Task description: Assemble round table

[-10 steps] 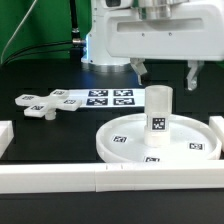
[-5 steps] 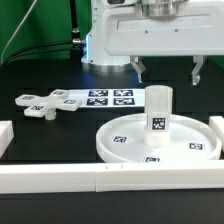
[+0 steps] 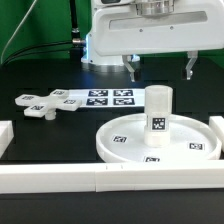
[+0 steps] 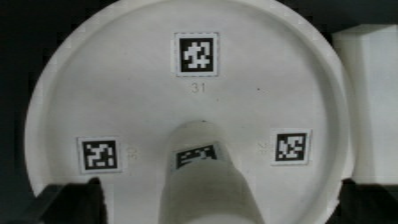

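Observation:
The large round disc [image 3: 158, 142] lies on the black table at the exterior view's right, with the thick cylindrical leg [image 3: 158, 112] standing upright in its hub. The cross-shaped piece [image 3: 45, 103] lies flat at the exterior view's left. My gripper [image 3: 160, 68] hangs open above the leg, its two dark fingers [image 3: 131, 68] spread wide to either side and clear of the leg's top. In the wrist view the disc [image 4: 178, 110] fills the frame, the leg [image 4: 210, 180] rises toward the camera, and my gripper [image 4: 217, 215] straddles it without touching.
The marker board [image 3: 110, 98] lies behind the disc. Long white border bars run along the front [image 3: 100, 180] and at the far sides [image 3: 4, 135]. The robot's white base [image 3: 100, 45] stands at the back.
My gripper has turned a little straight above the leg, still open. The leg, disc and cross-shaped piece have not moved.

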Tool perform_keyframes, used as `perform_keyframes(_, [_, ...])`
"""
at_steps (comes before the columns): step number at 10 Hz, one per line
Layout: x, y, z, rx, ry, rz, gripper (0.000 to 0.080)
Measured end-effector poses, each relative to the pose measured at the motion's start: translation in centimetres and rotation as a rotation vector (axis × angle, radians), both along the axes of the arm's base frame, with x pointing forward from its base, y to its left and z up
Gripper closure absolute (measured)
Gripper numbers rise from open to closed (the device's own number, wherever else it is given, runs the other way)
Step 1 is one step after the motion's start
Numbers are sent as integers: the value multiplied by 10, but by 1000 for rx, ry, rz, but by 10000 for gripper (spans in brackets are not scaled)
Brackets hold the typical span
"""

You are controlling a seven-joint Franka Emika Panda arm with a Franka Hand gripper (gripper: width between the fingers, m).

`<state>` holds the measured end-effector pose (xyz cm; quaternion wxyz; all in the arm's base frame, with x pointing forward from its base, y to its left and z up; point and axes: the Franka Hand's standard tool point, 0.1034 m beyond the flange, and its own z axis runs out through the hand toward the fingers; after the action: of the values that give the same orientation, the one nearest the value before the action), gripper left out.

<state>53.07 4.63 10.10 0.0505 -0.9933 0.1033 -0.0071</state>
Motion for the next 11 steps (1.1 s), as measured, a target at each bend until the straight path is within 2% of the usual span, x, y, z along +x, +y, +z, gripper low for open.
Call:
perform_keyframes(2, [0, -4, -1, -94, -33, 407, 151])
perform_keyframes(3, [-2, -7, -3, -109, -36, 496, 151])
perform_keyframes(4, [-3, -13, -4, -110, -39, 539, 151])
perform_keyframes(6, [-2, -10, -4, -109, -40, 555, 151])
perform_keyframes(7, [-3, -17, -6, -112, -48, 614, 151])
perform_keyframes(9, [-17, -66, -14, -122, -40, 702, 151])
perform_keyframes(11, [-21, -120, -20, -149, -60, 742, 151])
